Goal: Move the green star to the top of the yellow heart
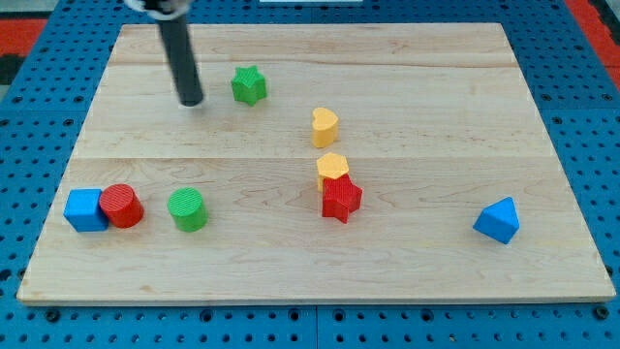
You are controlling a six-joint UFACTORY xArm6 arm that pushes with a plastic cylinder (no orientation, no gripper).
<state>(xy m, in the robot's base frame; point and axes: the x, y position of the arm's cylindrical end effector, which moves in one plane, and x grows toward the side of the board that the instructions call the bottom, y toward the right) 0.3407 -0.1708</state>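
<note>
One green star (249, 85), just right of my tip (191, 100) (apart)

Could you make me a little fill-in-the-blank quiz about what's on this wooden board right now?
1. My tip sits just to the view's ____ of the green star.
2. The red star touches a yellow block whose colour matches the yellow ____ above it.
3. The red cylinder stands between the blue cube and the ____ cylinder.
4. Alone at the view's right lies a ____ pyramid-like block.

Missing words: left; heart; green; blue
</note>
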